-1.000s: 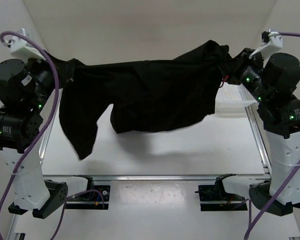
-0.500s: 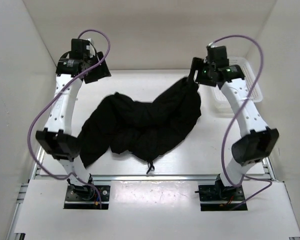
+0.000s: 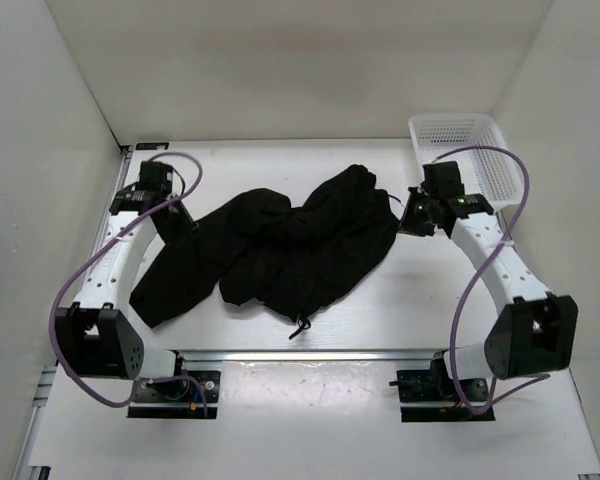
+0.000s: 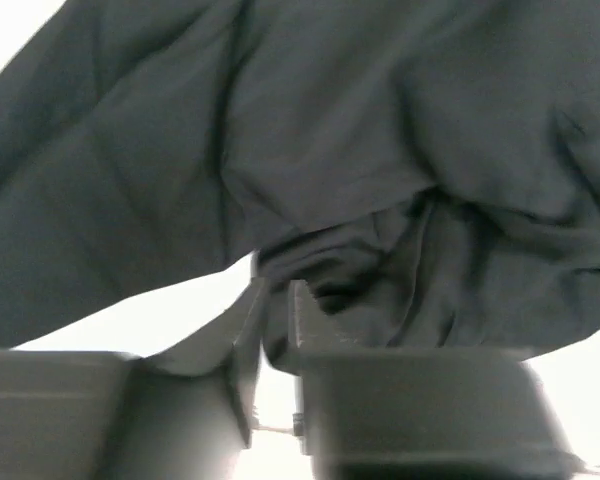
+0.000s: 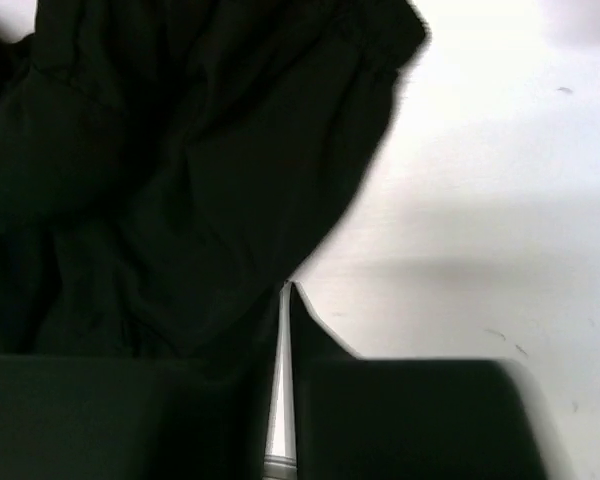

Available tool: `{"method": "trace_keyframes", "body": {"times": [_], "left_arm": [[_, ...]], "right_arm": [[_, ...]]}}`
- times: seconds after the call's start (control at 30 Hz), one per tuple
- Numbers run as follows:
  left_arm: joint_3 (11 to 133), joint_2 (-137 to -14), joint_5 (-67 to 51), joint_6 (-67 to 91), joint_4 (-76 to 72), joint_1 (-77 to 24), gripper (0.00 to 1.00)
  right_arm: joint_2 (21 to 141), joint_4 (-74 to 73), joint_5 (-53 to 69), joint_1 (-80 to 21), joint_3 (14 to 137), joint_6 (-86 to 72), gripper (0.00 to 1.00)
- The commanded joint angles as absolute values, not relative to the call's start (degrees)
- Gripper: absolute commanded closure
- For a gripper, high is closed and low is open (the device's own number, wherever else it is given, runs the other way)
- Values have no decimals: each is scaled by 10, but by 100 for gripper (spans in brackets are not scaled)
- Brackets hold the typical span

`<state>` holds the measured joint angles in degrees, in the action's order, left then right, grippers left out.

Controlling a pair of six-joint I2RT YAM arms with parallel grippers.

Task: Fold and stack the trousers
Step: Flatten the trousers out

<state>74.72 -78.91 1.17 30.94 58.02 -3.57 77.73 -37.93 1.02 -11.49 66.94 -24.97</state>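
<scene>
The black trousers [image 3: 290,245] lie crumpled in a heap in the middle of the white table, a thin drawstring [image 3: 298,328] trailing off their near edge. My left gripper [image 3: 178,226] is down at the heap's left side. In the left wrist view the left gripper [image 4: 277,300] has a dark fold of the trousers [image 4: 380,150] just beyond its parted fingers. My right gripper [image 3: 408,216] is at the heap's right edge. In the right wrist view the right gripper [image 5: 288,288] has its tips together right where the edge of the trousers [image 5: 180,150] comes to a point.
A white mesh basket [image 3: 465,135] stands at the back right corner, just behind the right arm. White walls close in the table on the left, back and right. A metal rail [image 3: 310,353] runs along the near edge.
A second ago both arms held the trousers stretched out in the air. The cloth then dropped into a heap, and both grippers have come down at its two sides.
</scene>
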Motion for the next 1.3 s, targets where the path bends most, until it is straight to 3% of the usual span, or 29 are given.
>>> {"method": "trace_keyframes", "body": {"times": [0.0, 0.07, 0.1, 0.2, 0.3, 0.57, 0.63, 0.67, 0.73, 0.77, 0.8, 0.83, 0.93, 1.03, 1.07, 1.23, 1.27], "left_arm": [[681, -783, 19, 378, 560, -2, 52], [638, -783, 0, 390, 544, 23, 2], [626, -803, -12, 390, 530, 35, 0], [613, -864, -63, 390, 485, 78, 0], [635, -924, -69, 385, 466, 106, 0], [706, -1014, -46, 403, 461, 128, 0], [718, -1036, -46, 403, 461, 128, 8], [718, -1054, -51, 403, 461, 128, 16], [718, -1059, -51, 403, 461, 128, 58], [724, -1059, -51, 403, 461, 128, 74], [724, -1059, -46, 398, 461, 128, 86], [731, -1059, -46, 393, 461, 128, 90], [757, -1059, -40, 393, 466, 128, 90], [782, -1059, -35, 388, 480, 128, 90], [787, -1053, -35, 382, 485, 128, 90], [800, -996, -1, 375, 507, 134, 89], [800, -991, -1, 370, 507, 134, 71]], "right_arm": [[828, -320, 59, -116, 695, -245, 83], [906, -329, 88, -116, 777, -234, 55], [935, -342, 94, -116, 809, -229, 25], [1041, -358, 125, -111, 926, -234, 4], [1173, -399, 130, -111, 1063, -254, 3], [1389, -462, 100, -111, 1355, -293, 12], [1447, -468, 106, -111, 1423, -300, 14], [1460, -468, 115, -111, 1434, -306, 16], [1489, -468, 120, -111, 1456, -306, 20], [1494, -468, 120, -117, 1456, -306, 22], [1500, -459, 120, -125, 1462, -306, 24], [1500, -459, 113, -125, 1462, -306, 26], [1506, -447, 106, -132, 1474, -301, 39], [1512, -446, 106, -132, 1480, -301, 79], [1500, -446, 101, -132, 1472, -301, 100], [1449, -441, 59, -132, 1422, -295, 100], [1421, -427, 48, -132, 1398, -290, 100]]}}
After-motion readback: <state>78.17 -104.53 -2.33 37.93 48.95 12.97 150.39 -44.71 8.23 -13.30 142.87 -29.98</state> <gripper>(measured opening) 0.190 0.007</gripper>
